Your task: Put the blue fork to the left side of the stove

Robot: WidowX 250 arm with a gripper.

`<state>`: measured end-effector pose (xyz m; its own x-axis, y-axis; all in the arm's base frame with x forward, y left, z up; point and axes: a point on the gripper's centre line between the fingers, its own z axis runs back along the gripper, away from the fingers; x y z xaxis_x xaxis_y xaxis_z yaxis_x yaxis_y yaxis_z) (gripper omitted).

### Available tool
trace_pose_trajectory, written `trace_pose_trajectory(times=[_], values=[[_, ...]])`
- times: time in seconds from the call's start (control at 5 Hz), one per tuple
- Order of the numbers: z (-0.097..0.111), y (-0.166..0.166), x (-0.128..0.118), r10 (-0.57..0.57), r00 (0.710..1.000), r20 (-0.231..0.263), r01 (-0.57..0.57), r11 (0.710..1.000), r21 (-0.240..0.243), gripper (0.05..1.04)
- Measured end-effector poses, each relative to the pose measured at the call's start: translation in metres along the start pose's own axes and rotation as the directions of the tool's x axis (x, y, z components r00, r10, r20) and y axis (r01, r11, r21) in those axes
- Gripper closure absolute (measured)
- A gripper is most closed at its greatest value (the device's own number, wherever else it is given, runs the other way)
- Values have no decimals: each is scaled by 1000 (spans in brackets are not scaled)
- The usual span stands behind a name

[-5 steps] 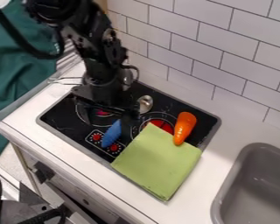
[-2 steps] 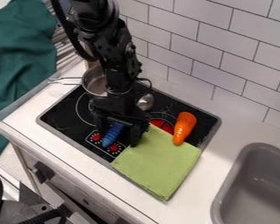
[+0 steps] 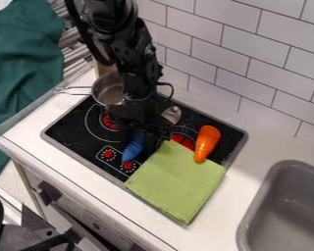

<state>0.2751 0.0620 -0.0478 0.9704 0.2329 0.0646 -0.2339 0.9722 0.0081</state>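
The green cloth (image 3: 176, 182) lies flat on the right part of the stove (image 3: 67, 131) and hangs over its front edge. The gray sink (image 3: 287, 208) is off to the right of the stove. The little red dials (image 3: 108, 154) are at the front of the stove, near its middle. The blue fork (image 3: 133, 148) is just beside them, on the front middle part of the stove, with its middle right under the gripper (image 3: 143, 138). The picture does not show how wide apart the jaws are, or if they have hold of the fork, so nobody can say.

It looks like the job is at the grabbing part. The fork does not look to be at the left side of the stove yet. The next move needs a good, snug hold on the fork, then a small lift, a trip to the stove's left side, and a soft set-down. A loose hold could let the fork slip.

The orange toy carrot (image 3: 207, 142) is on the right part of the stove. The fork's shiny head (image 3: 172, 114) is at the back middle of the stove, and the metal pot (image 3: 107, 91) is at its back left corner.
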Motion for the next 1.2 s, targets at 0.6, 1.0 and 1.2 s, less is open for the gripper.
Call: trace_pose_trajectory(times=[0.6, 1.0, 1.2], values=[[30, -14, -9, -77, 984, 161, 88, 994, -62, 657], [111, 1, -1, -153, 868, 472, 195, 980, -42, 668], [104, 39, -1, -9, 918, 397, 13, 1000, -8, 668]])
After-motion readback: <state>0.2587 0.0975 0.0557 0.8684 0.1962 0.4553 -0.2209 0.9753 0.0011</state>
